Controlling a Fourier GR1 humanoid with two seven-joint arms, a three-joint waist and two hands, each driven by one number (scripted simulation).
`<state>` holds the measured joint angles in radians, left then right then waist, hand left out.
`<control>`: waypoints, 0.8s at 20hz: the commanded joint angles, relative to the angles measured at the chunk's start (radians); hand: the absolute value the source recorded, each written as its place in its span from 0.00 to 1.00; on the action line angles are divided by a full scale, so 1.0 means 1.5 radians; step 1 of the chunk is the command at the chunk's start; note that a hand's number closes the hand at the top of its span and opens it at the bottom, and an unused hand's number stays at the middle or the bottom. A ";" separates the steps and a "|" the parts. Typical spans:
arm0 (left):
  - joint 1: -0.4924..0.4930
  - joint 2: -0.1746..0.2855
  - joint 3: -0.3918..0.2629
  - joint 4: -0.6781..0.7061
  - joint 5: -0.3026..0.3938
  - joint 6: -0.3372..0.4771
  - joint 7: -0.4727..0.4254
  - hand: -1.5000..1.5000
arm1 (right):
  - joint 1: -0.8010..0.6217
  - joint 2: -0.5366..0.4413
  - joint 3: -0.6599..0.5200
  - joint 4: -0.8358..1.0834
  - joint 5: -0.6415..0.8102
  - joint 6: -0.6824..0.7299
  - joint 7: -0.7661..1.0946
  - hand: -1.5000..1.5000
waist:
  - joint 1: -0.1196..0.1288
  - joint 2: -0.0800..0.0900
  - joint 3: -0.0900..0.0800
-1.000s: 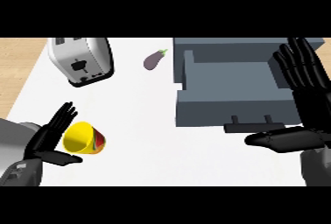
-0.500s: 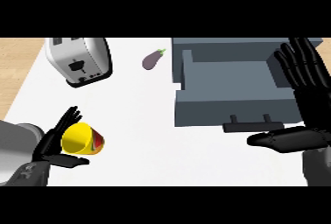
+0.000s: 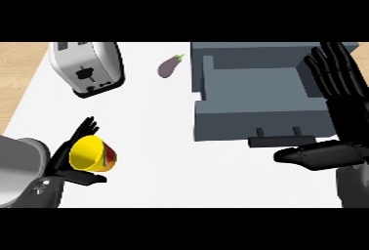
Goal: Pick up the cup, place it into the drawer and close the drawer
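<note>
The yellow cup (image 3: pixel 89 152), with a red patch on its side, stands upright on the white counter at the lower left. My left hand (image 3: pixel 66 157) cradles it: straight fingers (image 3: pixel 81 133) rise behind its left side and the thumb (image 3: pixel 84 178) lies just below it. The grey drawer (image 3: pixel 249 119) stands pulled open at the upper right, and its dark handle (image 3: pixel 276 140) faces me. My right hand (image 3: pixel 344 122) is open at the right edge, with its fingers up over the drawer's right side and its thumb stretched left under the handle.
A silver toaster (image 3: pixel 86 67) stands at the upper left. A purple eggplant (image 3: pixel 169 66) lies just left of the drawer's back corner. The white counter (image 3: pixel 162 161) ends at a wooden strip (image 3: pixel 20 73) along the left.
My left forearm has swung in from the lower left, and its fingers have drawn closer behind the cup. The cup and my right hand have barely moved.
</note>
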<state>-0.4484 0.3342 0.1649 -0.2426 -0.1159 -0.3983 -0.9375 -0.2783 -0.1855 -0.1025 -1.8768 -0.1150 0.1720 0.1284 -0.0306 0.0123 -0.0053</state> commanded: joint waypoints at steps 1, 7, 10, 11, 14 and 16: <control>0.018 -0.042 -0.017 0.012 -0.017 -0.041 -0.111 0.00 | -0.001 0.004 0.014 -0.013 0.005 0.001 0.006 0.00 | -0.005 0.002 -0.001; -0.012 -0.032 -0.012 0.019 0.000 -0.129 -0.085 0.00 | -0.014 -0.009 -0.024 0.010 -0.027 0.008 0.002 0.00 | -0.002 0.001 0.000; -0.017 -0.040 -0.018 0.010 0.006 -0.182 -0.085 1.00 | 0.005 -0.010 -0.006 0.024 0.000 0.016 -0.016 0.00 | -0.004 0.003 -0.001; -0.030 -0.030 -0.007 0.005 0.020 -0.197 -0.077 1.00 | -0.007 -0.009 -0.001 0.004 -0.002 0.009 0.007 0.00 | -0.004 0.000 -0.001; -0.007 -0.046 -0.011 -0.043 0.005 -0.054 -0.165 1.00 | -0.003 -0.017 -0.015 0.006 -0.016 0.018 0.003 0.00 | -0.002 0.001 -0.001; -0.006 -0.064 -0.006 -0.056 0.000 0.041 -0.174 1.00 | 0.019 -0.025 -0.023 0.003 -0.016 0.027 -0.007 0.00 | -0.001 -0.002 0.000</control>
<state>-0.4689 0.2613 0.1482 -0.2951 -0.1102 -0.3865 -1.0075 -0.2771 -0.2118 -0.1292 -1.8540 -0.1290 0.1965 0.1192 -0.0302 0.0124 -0.0057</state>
